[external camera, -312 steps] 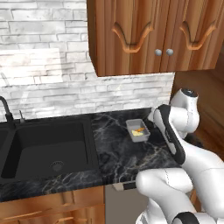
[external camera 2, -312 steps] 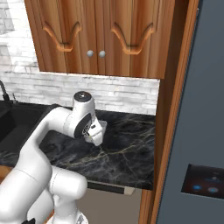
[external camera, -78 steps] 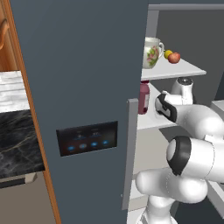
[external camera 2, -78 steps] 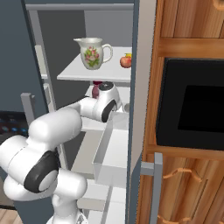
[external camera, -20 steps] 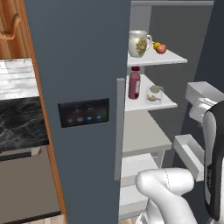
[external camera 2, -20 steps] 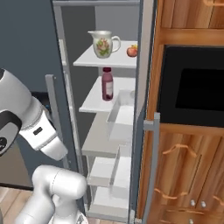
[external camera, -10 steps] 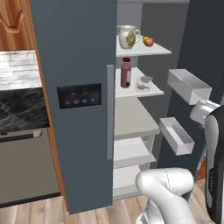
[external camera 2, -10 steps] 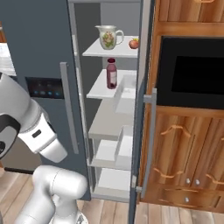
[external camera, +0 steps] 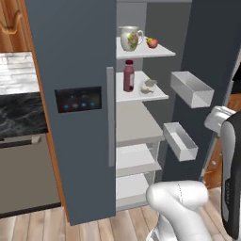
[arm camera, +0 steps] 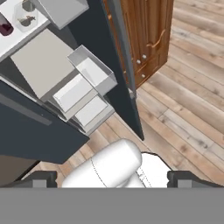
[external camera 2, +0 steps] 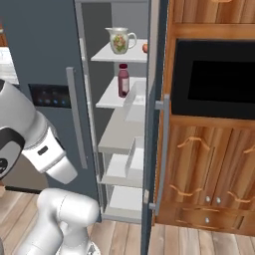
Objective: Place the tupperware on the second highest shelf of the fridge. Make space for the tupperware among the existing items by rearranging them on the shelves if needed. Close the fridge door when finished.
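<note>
Slate-grey, the fridge (external camera: 80, 117) stands with its right-hand fridge door (external camera: 207, 70) swung wide, two grey door bins (external camera: 190, 89) jutting from it. Inside the fridge, white shelves (external camera: 136, 124) stack one above another. On the top shelf sit the floral pitcher (external camera: 129, 37) and, just beside it, a red apple (external camera: 152, 43). One shelf below stand the dark red bottle (external camera: 128, 76) and what looks like the tupperware (external camera: 148, 86), blurred. The gripper (arm camera: 111, 177) has its fingertips spread wide apart, clasping nothing.

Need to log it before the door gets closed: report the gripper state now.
Gripper: open and empty, its finger tips wide apart.
</note>
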Controlling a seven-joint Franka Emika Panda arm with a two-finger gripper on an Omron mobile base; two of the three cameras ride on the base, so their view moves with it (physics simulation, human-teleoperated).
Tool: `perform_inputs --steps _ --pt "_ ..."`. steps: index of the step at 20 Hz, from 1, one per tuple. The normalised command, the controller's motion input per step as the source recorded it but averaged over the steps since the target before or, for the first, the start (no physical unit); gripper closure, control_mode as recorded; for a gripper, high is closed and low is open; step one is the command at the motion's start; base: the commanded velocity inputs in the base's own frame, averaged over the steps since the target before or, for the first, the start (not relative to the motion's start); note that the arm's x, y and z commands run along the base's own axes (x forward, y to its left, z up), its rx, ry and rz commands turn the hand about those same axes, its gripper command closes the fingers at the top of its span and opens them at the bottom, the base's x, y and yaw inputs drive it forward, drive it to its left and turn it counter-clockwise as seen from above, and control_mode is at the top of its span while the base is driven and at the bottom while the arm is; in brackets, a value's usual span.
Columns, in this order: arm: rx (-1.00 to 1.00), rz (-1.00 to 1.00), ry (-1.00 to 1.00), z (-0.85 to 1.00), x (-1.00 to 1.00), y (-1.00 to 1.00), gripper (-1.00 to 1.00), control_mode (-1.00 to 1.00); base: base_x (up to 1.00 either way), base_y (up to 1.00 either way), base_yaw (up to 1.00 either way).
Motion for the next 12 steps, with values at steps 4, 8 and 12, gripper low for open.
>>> perform_inputs --steps 4,8,12 --pt "0.00 0.00 0.00 0.00 0.00 0.00 -1.00 1.00 -0.03 -0.38 0.00" --pt "0.00 0.00 0.00 0.00 0.00 0.00 -1.00 1.00 -0.26 -0.47 0.00" --pt "0.00 0.00 0.00 0.00 0.00 0.00 -1.00 1.00 -0.33 -0.11 0.00"
